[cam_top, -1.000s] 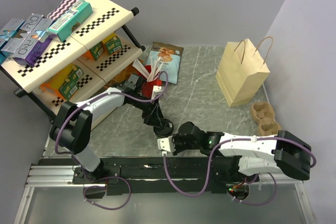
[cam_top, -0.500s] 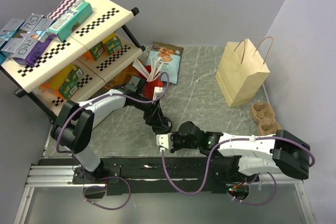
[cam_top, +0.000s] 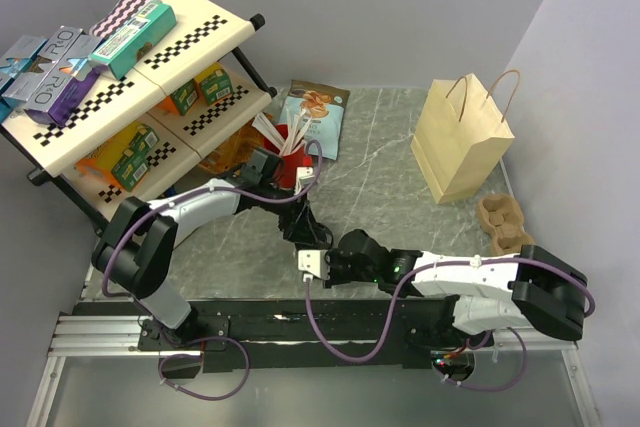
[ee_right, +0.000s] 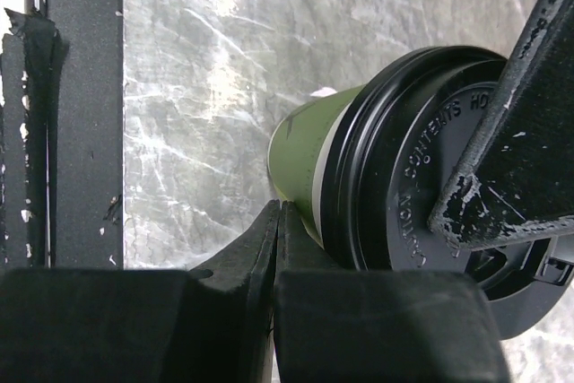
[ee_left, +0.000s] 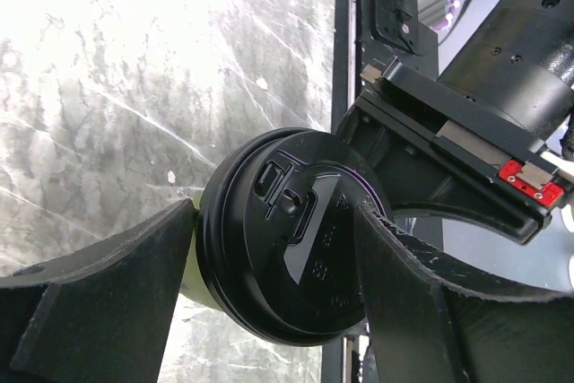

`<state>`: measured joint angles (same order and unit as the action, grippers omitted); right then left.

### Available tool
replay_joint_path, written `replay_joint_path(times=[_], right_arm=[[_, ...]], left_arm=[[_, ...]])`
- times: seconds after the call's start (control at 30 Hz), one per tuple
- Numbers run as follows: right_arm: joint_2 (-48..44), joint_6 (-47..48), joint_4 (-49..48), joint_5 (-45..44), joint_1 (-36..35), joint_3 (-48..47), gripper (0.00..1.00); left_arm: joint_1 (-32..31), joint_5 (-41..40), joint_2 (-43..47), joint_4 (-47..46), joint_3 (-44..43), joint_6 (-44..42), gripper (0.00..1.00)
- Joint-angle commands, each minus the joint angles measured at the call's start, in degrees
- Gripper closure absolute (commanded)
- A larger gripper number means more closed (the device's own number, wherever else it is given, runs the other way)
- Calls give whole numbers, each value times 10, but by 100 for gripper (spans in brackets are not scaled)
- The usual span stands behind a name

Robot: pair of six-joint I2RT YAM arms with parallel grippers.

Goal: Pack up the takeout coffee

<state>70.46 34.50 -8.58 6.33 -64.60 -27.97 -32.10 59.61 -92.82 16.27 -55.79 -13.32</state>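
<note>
The takeout coffee (ee_left: 287, 248) is a green paper cup (ee_right: 305, 154) with a black lid (ee_right: 404, 177). It sits on the marble table near the front edge, mostly hidden under the grippers in the top view (cam_top: 308, 237). My left gripper (cam_top: 303, 225) reaches down over it, and its fingers (ee_left: 117, 284) clasp the lid's rim from both sides (ee_left: 276, 213). My right gripper (cam_top: 310, 259) is shut and empty, its closed tips (ee_right: 280, 208) touching the cup's lower wall. A left finger (ee_right: 502, 159) crosses the lid.
A brown paper bag (cam_top: 462, 137) stands open at the back right, with pulp cup carriers (cam_top: 505, 227) beside it. A red cup with white stirrers (cam_top: 290, 137) and a snack bag (cam_top: 315, 117) lie behind the arms. A checkered shelf rack (cam_top: 130, 77) fills the left. The black mounting rail (cam_top: 300, 312) runs along the front.
My right gripper has barely moved against the cup. My left gripper has shifted slightly over the lid, which now shows less from above.
</note>
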Motion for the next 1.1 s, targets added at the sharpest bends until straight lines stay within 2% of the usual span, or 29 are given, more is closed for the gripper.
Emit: replay_joint_path(times=[0.0, 0.4, 0.57, 0.83, 1.07], right_arm=[[4, -19, -21, -22, 21, -38, 100], [20, -28, -7, -17, 44, -61, 100], [36, -31, 8, -17, 47, -79, 100], [56, -38, 30, -13, 57, -99, 100], [33, -37, 81, 3, 64, -108, 100]], left_arm=[[-8, -147, -13, -10, 31, -13, 25], [-9, -260, -4, -12, 60, -27, 25], [-17, -350, -24, -21, 74, -44, 24], [-17, -368, -47, -34, 80, -36, 25], [-17, -369, -59, -24, 70, -33, 26]])
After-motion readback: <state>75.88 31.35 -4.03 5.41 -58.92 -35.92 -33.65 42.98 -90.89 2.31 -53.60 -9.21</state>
